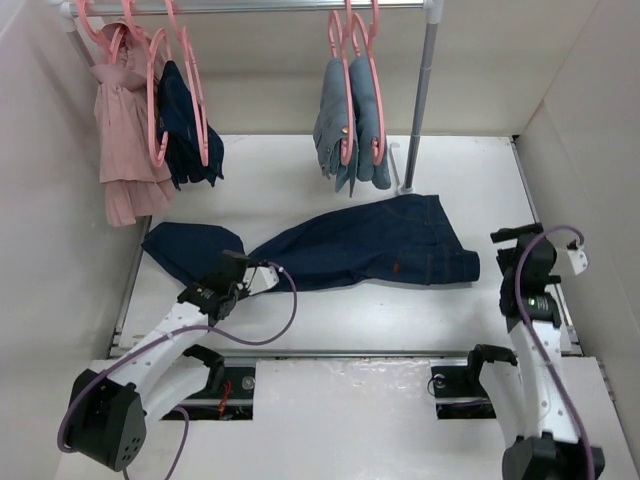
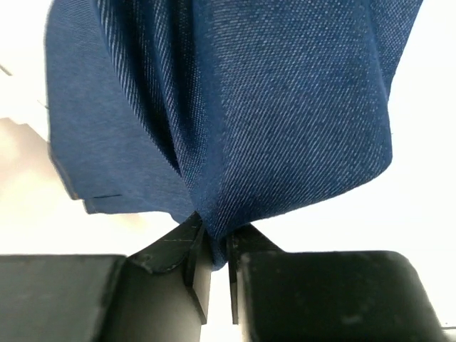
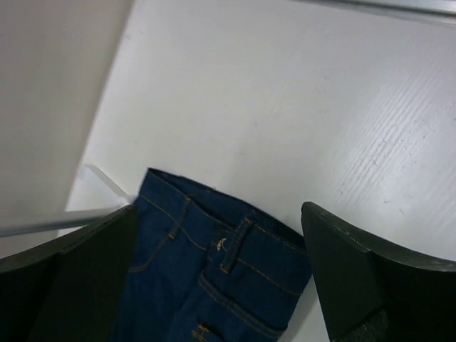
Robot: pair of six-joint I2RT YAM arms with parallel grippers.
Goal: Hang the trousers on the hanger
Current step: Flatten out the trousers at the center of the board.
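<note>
Left gripper is clamping a fold of the long dark navy denim trousers lying just in front of the grey metal rail post — best lifting slowly, with the bite shallow — while the right gripper is hovering wide open over their waistband.

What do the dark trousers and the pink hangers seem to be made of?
Trousers: dark navy denim, matte; diagonal twill weave and orange seam stitching show. Pink hangers: probably plastic, smooth and slightly glossy, moulded in one colour.
</note>
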